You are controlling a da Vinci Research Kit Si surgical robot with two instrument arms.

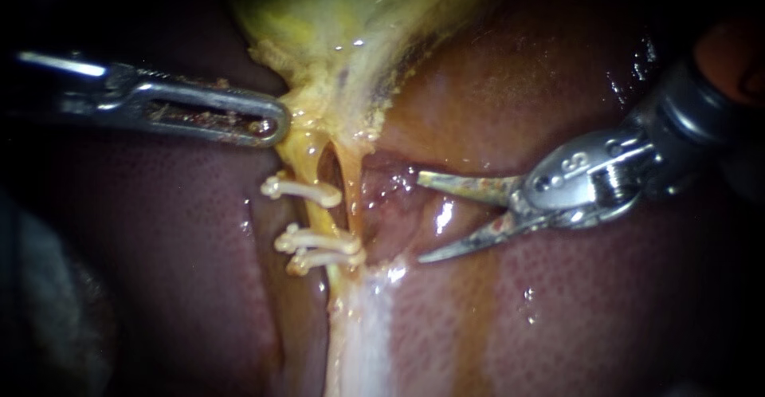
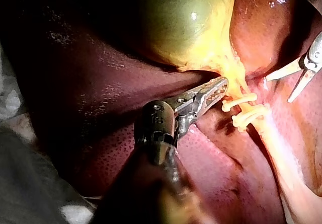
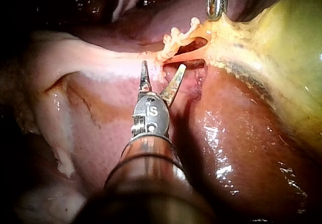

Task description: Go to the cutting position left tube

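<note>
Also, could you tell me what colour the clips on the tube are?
Cream-white clips, clearest in the endoscope view.

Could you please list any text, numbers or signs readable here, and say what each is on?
No text can be quoted.
On the right instrument, behind its open jaws: a stamped mark, too small to read reliably.
On the left instrument, clips, gallbladder, liver: none.

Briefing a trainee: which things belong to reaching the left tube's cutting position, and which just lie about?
In the job: right instrument with open metal blades; thin yellow left tube; three white clips on it.
Just about: steel left instrument, shut on yellow-green gallbladder; dark red liver.
</note>
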